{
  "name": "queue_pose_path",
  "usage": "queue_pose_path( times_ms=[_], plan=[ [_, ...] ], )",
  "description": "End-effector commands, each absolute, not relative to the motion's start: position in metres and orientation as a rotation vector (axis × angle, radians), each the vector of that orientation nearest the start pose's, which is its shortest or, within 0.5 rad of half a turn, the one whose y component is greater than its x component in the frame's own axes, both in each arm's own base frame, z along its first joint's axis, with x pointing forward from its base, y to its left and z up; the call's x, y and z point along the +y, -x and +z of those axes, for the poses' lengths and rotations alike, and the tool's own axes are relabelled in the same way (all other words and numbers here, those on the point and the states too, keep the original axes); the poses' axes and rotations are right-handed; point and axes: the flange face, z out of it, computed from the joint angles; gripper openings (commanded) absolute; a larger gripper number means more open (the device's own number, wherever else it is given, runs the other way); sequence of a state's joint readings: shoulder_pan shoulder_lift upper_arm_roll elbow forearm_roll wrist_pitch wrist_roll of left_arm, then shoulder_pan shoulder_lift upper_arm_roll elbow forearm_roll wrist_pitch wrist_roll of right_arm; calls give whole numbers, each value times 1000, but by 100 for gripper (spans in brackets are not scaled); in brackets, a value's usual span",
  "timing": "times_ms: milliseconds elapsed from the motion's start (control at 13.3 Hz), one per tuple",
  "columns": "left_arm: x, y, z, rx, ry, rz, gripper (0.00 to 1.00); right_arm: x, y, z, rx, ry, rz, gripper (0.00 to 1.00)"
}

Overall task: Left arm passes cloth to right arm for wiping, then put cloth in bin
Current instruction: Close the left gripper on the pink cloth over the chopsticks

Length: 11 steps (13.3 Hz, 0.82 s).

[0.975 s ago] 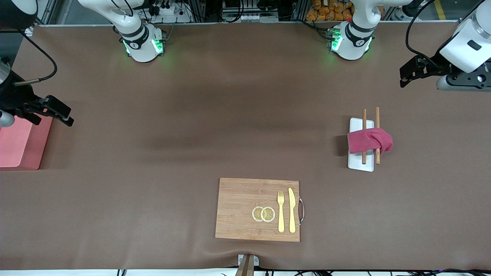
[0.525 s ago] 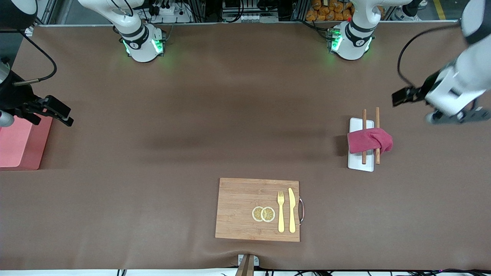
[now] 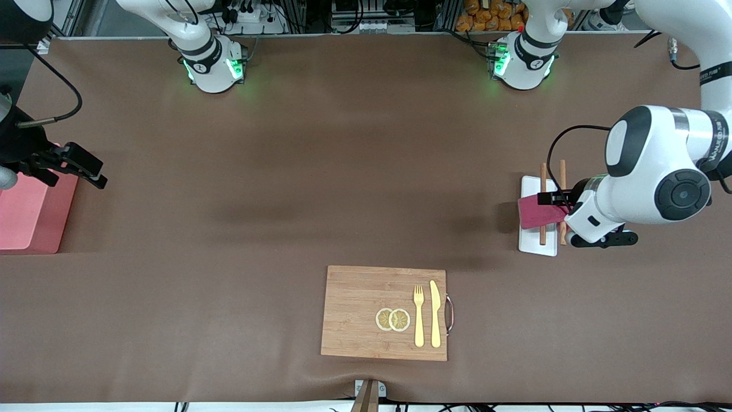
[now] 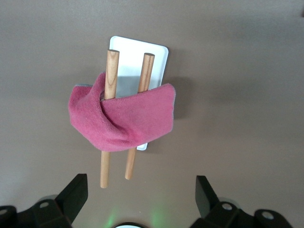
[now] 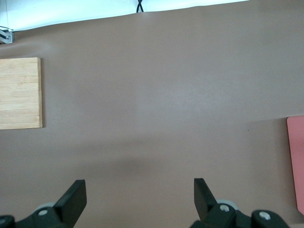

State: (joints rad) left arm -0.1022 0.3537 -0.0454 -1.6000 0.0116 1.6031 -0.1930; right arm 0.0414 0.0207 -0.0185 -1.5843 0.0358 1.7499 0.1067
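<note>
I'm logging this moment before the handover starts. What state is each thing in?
cloth: draped over two wooden sticks on the white tray, not gripped.
bin: at the right arm's end of the table, no cloth visible in it.
left gripper: open, over the cloth.
right gripper: open, empty, waiting by the bin.
cutting board: holds fork, knife, two lemon slices.

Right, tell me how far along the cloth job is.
Nothing is finished yet. The cloth hangs draped over two wooden sticks on the white tray. In hand: the left gripper hovers open above it, not touching. The right gripper waits open beside the bin. Left: grasp, handover, wiping, binning.
</note>
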Motion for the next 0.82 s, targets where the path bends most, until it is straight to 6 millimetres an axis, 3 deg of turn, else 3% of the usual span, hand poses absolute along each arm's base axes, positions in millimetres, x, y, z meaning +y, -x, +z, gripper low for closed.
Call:
queue_pose_path(
  times_ms=[0, 300, 450, 750],
  plan=[
    [-69, -609, 401, -132, 3042, 527, 100, 15, -576, 629, 146, 3096, -223, 100],
    [-24, -604, 375, -328, 3039, 501, 100, 19, -578, 619, 154, 3099, -183, 100],
    [-22, -602, 361, -503, 2995, 508, 100, 18, -577, 617, 161, 3101, -164, 100],
    [-18, -591, 335, -554, 2980, 523, 100, 18, -577, 615, 158, 3102, -157, 100]
  ],
)
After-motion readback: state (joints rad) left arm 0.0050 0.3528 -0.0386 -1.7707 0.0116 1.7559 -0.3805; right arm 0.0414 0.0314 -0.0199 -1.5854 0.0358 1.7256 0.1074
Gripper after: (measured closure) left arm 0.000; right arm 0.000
